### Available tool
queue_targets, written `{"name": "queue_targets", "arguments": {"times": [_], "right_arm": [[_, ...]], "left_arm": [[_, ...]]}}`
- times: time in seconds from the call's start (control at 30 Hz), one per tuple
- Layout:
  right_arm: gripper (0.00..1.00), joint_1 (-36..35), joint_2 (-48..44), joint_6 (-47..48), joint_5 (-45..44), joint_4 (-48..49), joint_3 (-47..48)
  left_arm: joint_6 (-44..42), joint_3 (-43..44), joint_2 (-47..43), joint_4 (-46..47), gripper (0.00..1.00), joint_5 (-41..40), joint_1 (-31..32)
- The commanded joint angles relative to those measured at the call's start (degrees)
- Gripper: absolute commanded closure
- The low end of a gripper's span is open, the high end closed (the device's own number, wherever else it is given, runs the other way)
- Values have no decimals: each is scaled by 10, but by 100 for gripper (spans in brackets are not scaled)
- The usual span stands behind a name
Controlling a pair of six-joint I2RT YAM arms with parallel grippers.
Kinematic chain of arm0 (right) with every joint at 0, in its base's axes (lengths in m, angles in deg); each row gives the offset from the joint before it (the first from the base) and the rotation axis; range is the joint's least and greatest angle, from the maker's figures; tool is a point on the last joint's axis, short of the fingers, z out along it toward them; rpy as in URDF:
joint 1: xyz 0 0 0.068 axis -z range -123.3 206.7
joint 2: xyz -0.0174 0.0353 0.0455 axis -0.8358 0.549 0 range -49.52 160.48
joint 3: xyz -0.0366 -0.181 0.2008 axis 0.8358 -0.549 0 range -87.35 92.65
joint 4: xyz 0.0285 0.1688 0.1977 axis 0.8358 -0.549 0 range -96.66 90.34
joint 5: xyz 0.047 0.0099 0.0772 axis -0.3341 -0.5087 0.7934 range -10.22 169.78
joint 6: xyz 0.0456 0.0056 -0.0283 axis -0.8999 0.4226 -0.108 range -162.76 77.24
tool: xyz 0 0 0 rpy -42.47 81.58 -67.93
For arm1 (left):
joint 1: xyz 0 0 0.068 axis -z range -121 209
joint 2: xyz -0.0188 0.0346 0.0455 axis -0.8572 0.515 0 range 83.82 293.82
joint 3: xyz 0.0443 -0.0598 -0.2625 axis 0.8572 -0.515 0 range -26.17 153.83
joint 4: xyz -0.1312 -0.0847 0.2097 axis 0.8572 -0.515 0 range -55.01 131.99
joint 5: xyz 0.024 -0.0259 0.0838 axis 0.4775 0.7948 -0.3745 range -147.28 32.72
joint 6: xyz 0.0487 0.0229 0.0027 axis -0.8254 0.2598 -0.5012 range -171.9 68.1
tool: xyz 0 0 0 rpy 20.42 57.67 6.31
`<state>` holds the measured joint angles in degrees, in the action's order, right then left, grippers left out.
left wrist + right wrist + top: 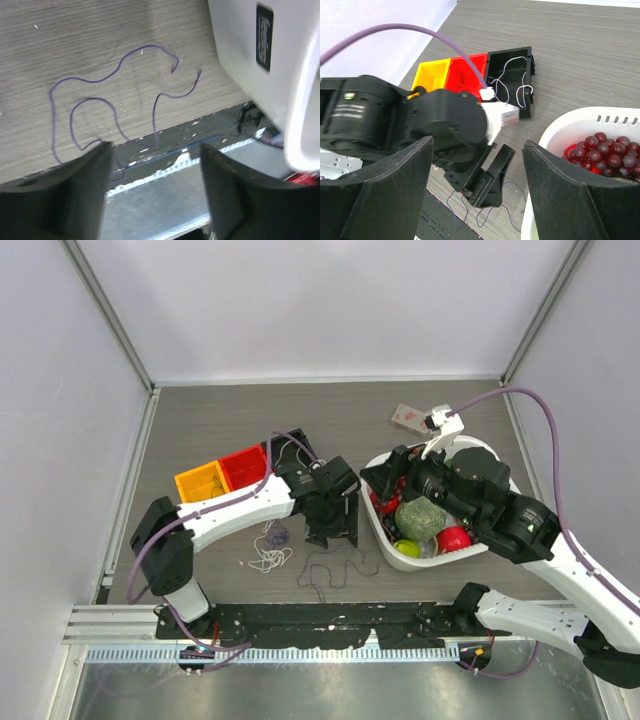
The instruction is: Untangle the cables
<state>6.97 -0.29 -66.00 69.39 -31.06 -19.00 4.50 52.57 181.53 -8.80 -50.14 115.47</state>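
The left end effector (pixel 155 150) has its jaws apart with nothing between them. In the left wrist view its two dark fingers (pixel 65 195) fill the bottom of the frame. A thin dark purple cable (pixel 115 75) lies loose on the bench (pixel 220 420) just beyond them, winding in open curves through the upper left and centre. One bend runs right up to the tip of the left-hand finger; whether it touches is hard to say.

The right end effector (pixel 477 145) is spread wide and holds nothing. In the top view it hangs at the left rim of a white basket (pixel 400 555) at centre right, which holds red beads (pixel 605 150), a green lumpy item (pixel 422 518) and a red ball (pixel 453 538).

A small white cable tangle (pixel 268 558) lies left of centre in the top view, beside the left arm and apart from the purple one. Another white cable (pixel 510 80) sits coiled in a black bin (pixel 512 75), which stands in a row with a red bin (pixel 243 466) and a yellow bin (pixel 200 482).

The bench is grey-brown with a fine wood grain. A black mounting plate (pixel 330 615) and a metal rail (pixel 300 680) run along the lower edge. Plain white walls (pixel 320 300) with pale metal corner posts enclose it on three sides.
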Motion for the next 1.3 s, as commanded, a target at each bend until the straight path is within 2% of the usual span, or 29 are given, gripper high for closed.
{"name": "queue_targets", "arguments": {"times": [0.0,0.13,0.23,0.5,0.7,0.93,1.13,1.27], "right_arm": [[23,2,5,0,-2,15,1],[23,2,8,-1,-4,15,3],[23,2,7,-1,-5,16,0],[23,2,0,-15,-7,17,-8],[23,2,-5,-15,-6,15,-10],[23,2,-11,-15,-7,12,-9],[24,2,-13,-16,-7,11,-11],[24,2,-19,-15,-10,10,-10]], "left_arm": [[-25,-35,-69,28,16,4,5],[-49,-38,-62,-14,13,-28,29],[-59,-30,-53,-25,0,-60,61],[-81,4,31,-45,0,-136,122],[-153,3,74,-39,0,-203,128],[-237,-31,89,-22,0,-192,128],[-272,-91,76,41,0,-88,100],[-273,-113,65,59,0,-82,77]]}}
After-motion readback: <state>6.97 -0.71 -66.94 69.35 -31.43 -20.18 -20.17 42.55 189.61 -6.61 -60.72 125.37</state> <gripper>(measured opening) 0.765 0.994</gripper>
